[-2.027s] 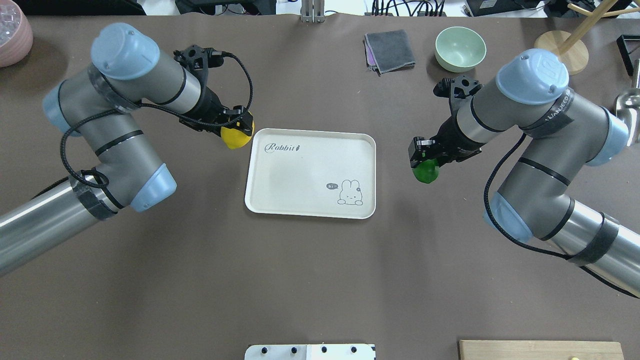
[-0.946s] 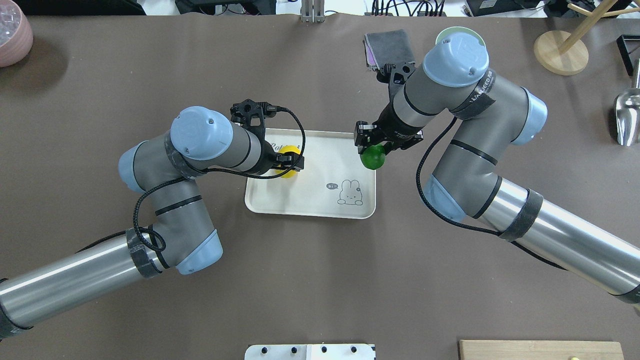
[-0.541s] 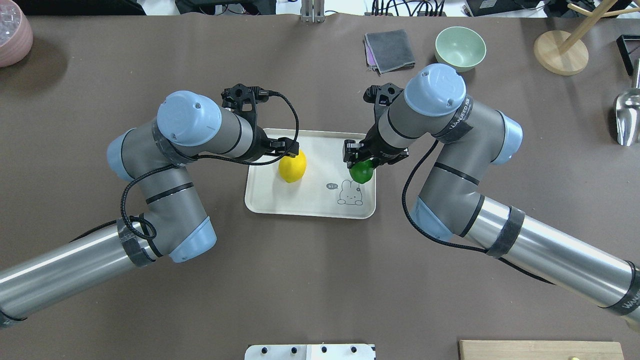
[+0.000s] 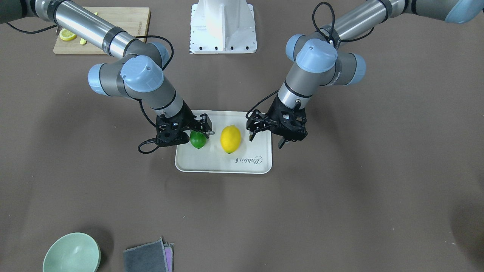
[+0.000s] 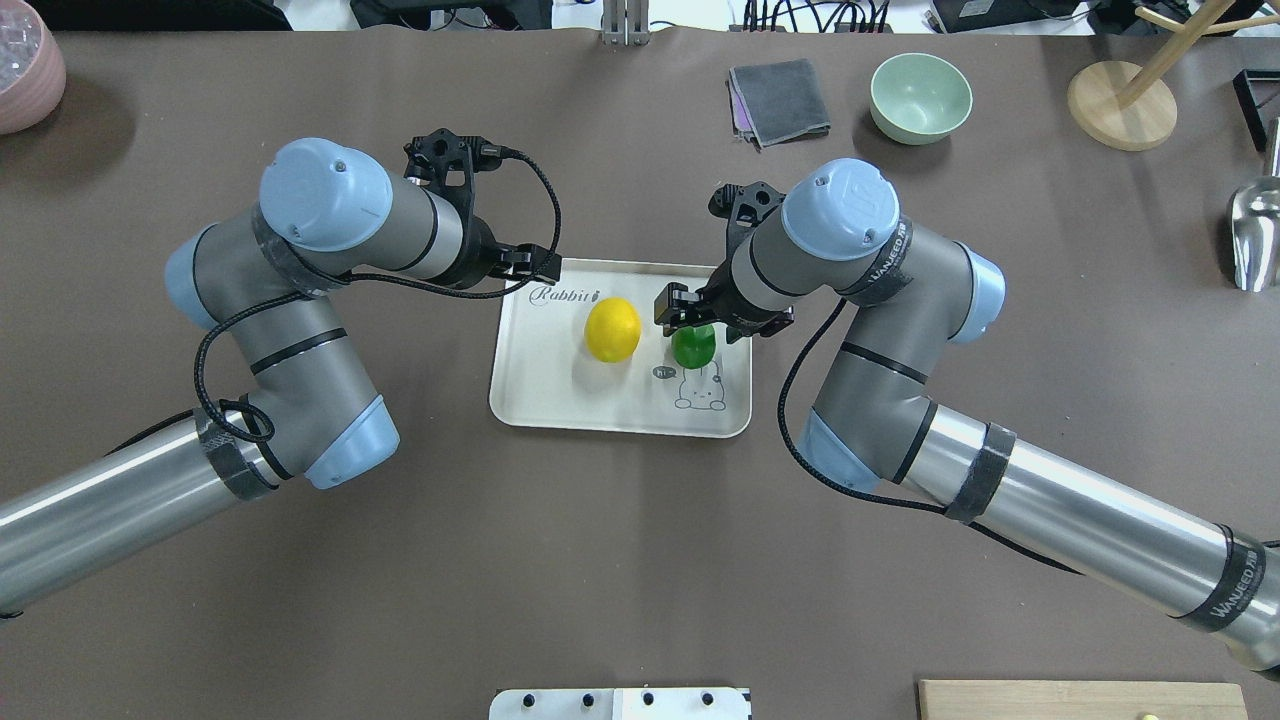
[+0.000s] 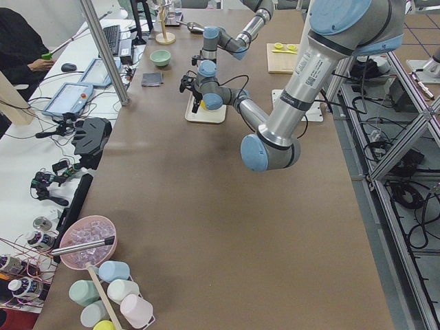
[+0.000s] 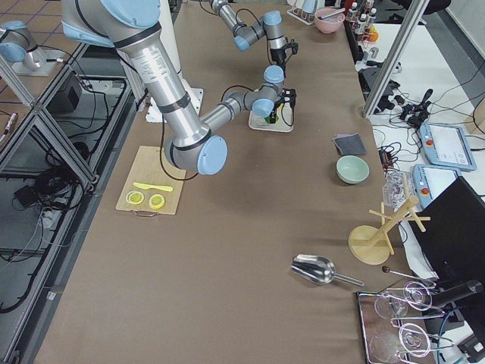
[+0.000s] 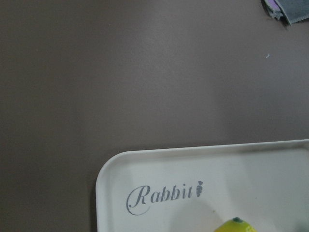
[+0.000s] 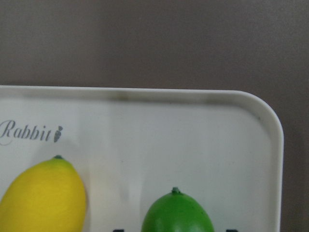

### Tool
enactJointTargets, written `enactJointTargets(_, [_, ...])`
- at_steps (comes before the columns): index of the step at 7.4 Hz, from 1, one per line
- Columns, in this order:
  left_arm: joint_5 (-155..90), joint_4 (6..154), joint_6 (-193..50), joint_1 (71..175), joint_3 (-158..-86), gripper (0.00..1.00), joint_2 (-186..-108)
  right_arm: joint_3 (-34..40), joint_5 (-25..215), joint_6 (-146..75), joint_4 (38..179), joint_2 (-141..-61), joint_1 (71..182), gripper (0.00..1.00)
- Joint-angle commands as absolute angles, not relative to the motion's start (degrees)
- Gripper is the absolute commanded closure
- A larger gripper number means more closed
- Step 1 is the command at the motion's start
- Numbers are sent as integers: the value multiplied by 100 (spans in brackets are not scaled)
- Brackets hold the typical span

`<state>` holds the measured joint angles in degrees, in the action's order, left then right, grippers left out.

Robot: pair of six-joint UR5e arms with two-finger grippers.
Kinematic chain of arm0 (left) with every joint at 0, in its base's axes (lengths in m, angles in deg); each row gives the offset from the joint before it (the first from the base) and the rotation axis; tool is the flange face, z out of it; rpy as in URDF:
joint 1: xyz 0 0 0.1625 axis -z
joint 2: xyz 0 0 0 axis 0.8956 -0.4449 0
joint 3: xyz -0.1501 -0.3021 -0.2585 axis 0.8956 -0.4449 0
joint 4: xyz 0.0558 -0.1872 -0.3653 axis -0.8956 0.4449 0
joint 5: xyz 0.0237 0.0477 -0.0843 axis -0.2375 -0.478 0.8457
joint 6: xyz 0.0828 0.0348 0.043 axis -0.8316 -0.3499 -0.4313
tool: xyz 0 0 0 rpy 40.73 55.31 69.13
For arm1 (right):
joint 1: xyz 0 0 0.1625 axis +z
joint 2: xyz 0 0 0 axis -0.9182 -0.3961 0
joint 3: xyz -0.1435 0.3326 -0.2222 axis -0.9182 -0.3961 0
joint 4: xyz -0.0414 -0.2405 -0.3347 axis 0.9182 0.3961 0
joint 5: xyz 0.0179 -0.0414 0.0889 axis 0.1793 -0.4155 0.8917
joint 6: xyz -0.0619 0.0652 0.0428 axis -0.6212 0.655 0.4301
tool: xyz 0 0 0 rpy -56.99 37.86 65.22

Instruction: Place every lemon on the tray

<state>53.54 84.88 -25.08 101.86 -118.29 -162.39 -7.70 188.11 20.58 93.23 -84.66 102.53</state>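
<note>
The off-white tray (image 5: pixel 540 400) lies at the table's middle. The yellow lemon (image 5: pixel 612 329) rests on it, free, and also shows in the front view (image 4: pixel 230 139). The dark green lemon (image 5: pixel 692 346) rests on the tray beside it, to the right in the overhead view. My left gripper (image 4: pixel 266 139) is open and empty, just off the tray's far left corner (image 5: pixel 535 268). My right gripper (image 5: pixel 690 318) is open, and straddles the green lemon (image 9: pixel 177 212). The right wrist view shows small gaps between it and both fingertips (image 9: pixel 231 231).
A grey cloth (image 5: pixel 780 100) and a green bowl (image 5: pixel 920 95) lie at the far right. A wooden stand (image 5: pixel 1120 100) and a metal scoop (image 5: pixel 1255 235) are further right. A cutting board with lemon slices (image 4: pixel 102 30) sits by my base.
Both arms carried their lemons onto the tray. The left gripper let go of the yellow lemon and pulled back off the tray. The right gripper moved the green lemon left and opened.
</note>
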Motion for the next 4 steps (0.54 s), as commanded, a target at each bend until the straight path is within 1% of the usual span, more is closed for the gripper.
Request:
enactJointTargets(1, [5376,8463,-3408,10391,-12064,2,-15956,-666,18869,2194,9469,-8303,10418,0])
enactJointTargets(3, [5594,8463,-4596,10951,-12110,2,-15569,-508,19140,1426,9689,-8521,10996,0])
enactJointTargets(4, [6013,8455,-4758,11381,-12110,2,-15411,-368,19437,1047,9698,-8880,11356,0])
